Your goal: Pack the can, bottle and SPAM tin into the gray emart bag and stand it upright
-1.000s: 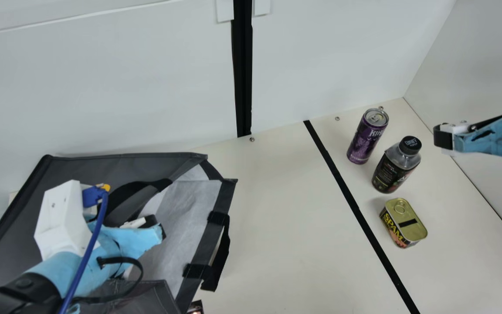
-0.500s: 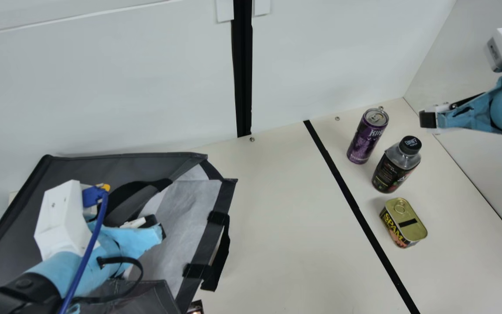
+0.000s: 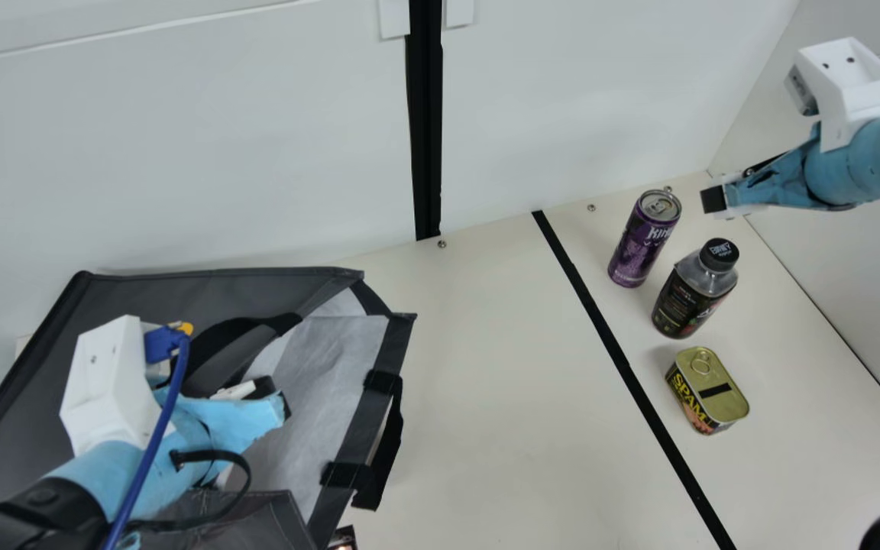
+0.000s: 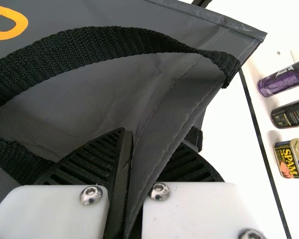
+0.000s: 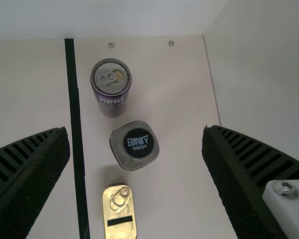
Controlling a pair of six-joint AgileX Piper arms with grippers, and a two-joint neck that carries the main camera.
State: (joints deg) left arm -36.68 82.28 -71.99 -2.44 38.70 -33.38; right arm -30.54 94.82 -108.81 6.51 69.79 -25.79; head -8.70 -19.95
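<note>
Where the left gripper clamps the edge of the gray emart bag, the mouth gapes rightward. Across a black line, on the table: can (purple), bottle, SPAM tin. Right gripper hangs farther right, ribbed fingers apart.

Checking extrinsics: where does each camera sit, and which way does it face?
Main: on the neck, looking down at bag, can, bottle and SPAM tin; both arms show.
Left wrist: on the left arm, facing the bag; left gripper shows, clamping its edge.
Right wrist: on the right arm, looking down; open right gripper shows.
Main and left wrist share the bag.
</note>
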